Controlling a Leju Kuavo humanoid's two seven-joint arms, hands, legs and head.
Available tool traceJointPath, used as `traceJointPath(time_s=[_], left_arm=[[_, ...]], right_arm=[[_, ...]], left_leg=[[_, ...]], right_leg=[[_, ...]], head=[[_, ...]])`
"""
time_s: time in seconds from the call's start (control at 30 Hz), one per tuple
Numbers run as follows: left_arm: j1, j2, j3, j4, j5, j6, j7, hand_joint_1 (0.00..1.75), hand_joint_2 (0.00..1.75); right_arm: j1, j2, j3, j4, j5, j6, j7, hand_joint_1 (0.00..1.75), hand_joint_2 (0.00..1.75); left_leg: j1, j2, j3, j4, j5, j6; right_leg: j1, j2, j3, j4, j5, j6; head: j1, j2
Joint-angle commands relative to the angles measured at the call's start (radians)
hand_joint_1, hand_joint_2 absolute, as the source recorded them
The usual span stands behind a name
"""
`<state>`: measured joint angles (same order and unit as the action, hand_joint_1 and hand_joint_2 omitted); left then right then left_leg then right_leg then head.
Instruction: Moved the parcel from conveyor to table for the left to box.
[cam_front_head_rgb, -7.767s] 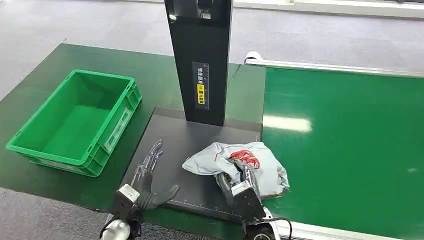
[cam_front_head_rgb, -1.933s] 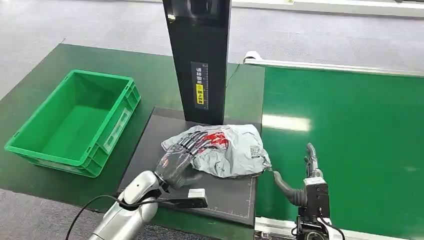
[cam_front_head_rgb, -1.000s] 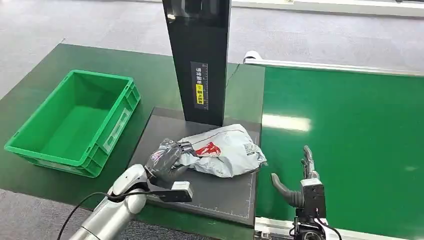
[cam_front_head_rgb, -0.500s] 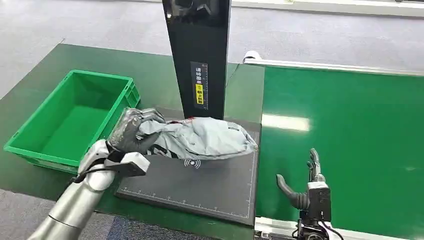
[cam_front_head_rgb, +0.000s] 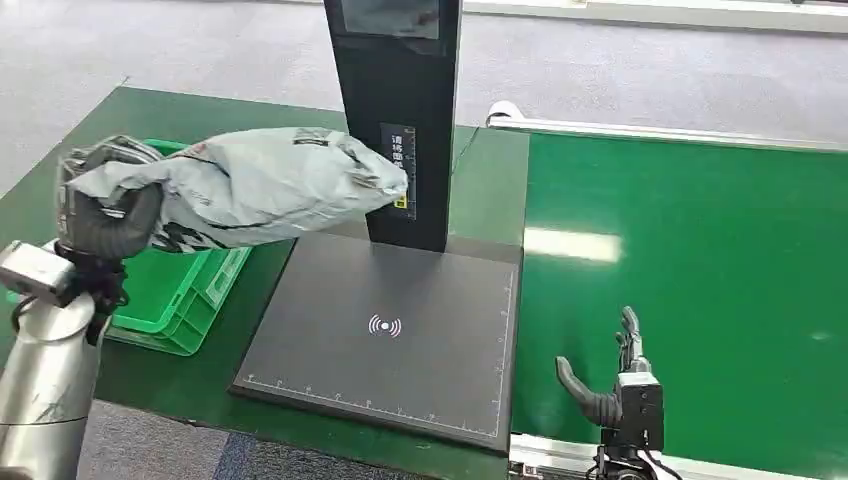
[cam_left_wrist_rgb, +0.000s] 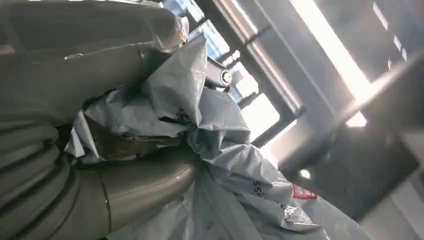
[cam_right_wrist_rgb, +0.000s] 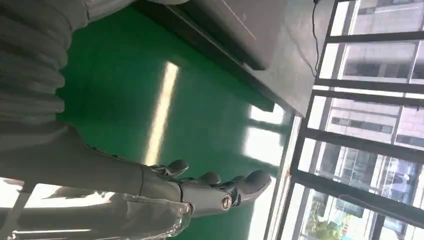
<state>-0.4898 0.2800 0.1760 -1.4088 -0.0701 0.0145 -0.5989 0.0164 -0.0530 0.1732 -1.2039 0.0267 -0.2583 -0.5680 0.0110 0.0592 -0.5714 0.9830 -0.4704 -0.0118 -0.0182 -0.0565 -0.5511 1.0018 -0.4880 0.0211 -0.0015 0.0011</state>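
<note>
Currently the left robot hand grips the grey parcel aloft above the green box; the right robot hand hovers empty, fingers spread.

My head cam high, looking down over table; wrist cams close behind hands, both turned.

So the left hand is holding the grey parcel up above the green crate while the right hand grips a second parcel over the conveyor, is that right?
Not quite: in the head view the right hand is open and holds nothing over the conveyor. The left hand does hold the grey parcel above the green crate.
</note>
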Motion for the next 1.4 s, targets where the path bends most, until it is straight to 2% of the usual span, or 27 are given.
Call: traceJointPath(time_s=[0.03,0.07,0.17,0.23,0.4,0.63,0.8,0.83,0.9,1.1,1.4], left_arm=[[0.017,0.011,0.229,0.009,0.028,0.0,0.023,1.75,1.75],[0.022,0.011,0.243,0.023,0.029,0.002,0.022,1.75,1.75],[0.034,0.019,0.281,0.088,0.001,0.014,0.025,1.75,1.75],[0.033,0.011,0.294,0.129,-0.006,0.014,0.021,1.75,1.75],[0.014,-0.008,0.234,0.292,-0.145,0.13,-0.004,1.75,1.75],[-0.095,0.001,0.184,0.528,-0.24,0.267,-0.014,1.75,1.75],[-0.112,0.005,0.179,0.57,-0.245,0.277,-0.021,1.75,1.75],[-0.118,0.007,0.174,0.588,-0.256,0.294,-0.025,1.75,1.75],[-0.136,0.002,0.16,0.689,-0.306,0.372,-0.02,1.75,1.75],[-0.182,0.002,0.166,0.749,-0.344,0.455,-0.012,1.75,1.75],[-0.312,0.053,0.15,0.908,-0.386,0.533,0.005,1.75,1.75]], right_arm=[[-0.024,0.012,0.056,-0.007,0.024,-0.004,0.057,0.0,1.75],[-0.02,0.015,0.054,-0.017,0.03,-0.001,0.063,0.0,1.75],[-0.009,0.031,0.037,-0.045,0.061,0.019,0.083,0.0,1.75],[-0.008,0.038,0.03,-0.052,0.075,0.032,0.088,0.0,1.75],[-0.004,0.059,0.008,-0.074,0.107,0.053,0.101,0.0,1.75],[0.01,0.059,-0.007,-0.087,0.119,0.059,0.109,0.0,1.75],[0.015,0.058,-0.008,-0.09,0.12,0.059,0.11,0.0,1.75],[0.017,0.059,-0.01,-0.092,0.121,0.059,0.11,0.0,1.75],[0.036,0.063,-0.01,-0.106,0.132,0.065,0.107,0.0,1.75],[0.058,0.055,-0.012,-0.127,0.14,0.064,0.105,0.0,1.75],[0.036,0.004,0.036,-0.064,0.081,0.039,0.066,0.0,1.75]], left_leg=[[0.001,-0.001,0.001,0.0,0.0,0.0],[0.002,-0.003,0.002,-0.002,0.0,0.001],[0.0,-0.001,0.0,0.0,0.0,0.001],[0.0,-0.001,0.002,-0.002,0.0,0.001],[0.0,-0.005,0.002,-0.003,0.001,0.0],[0.001,-0.009,0.0,-0.001,0.002,0.001],[0.001,-0.01,-0.001,-0.001,0.002,0.001],[0.0,-0.005,-0.001,0.0,0.001,0.0],[0.0,-0.006,-0.001,0.0,0.001,0.0],[0.002,-0.009,-0.001,0.0,0.001,0.001],[0.002,-0.006,-0.003,0.001,0.001,0.001]], right_leg=[[0.001,0.007,0.0,-0.001,0.001,-0.002],[0.002,0.011,0.001,-0.002,0.002,-0.003],[0.0,0.005,0.0,0.0,0.0,-0.001],[0.0,0.009,0.0,-0.002,0.001,-0.002],[0.0,0.004,0.001,-0.002,0.001,-0.002],[0.001,0.0,0.0,-0.002,0.0,-0.002],[0.001,-0.001,0.0,-0.001,0.0,-0.002],[0.0,-0.001,-0.001,0.0,0.0,-0.001],[0.0,0.0,-0.001,0.0,0.0,-0.001],[0.001,0.001,-0.001,-0.001,0.0,-0.002],[0.002,0.001,-0.002,-0.001,0.0,-0.001]], head=[[0.0,0.0],[0.0,0.0],[0.0,0.0],[0.001,0.0],[0.0,0.0],[0.0,0.0],[0.0,0.0],[0.0,0.0],[0.0,0.0],[0.0,0.0],[0.0,0.0]])
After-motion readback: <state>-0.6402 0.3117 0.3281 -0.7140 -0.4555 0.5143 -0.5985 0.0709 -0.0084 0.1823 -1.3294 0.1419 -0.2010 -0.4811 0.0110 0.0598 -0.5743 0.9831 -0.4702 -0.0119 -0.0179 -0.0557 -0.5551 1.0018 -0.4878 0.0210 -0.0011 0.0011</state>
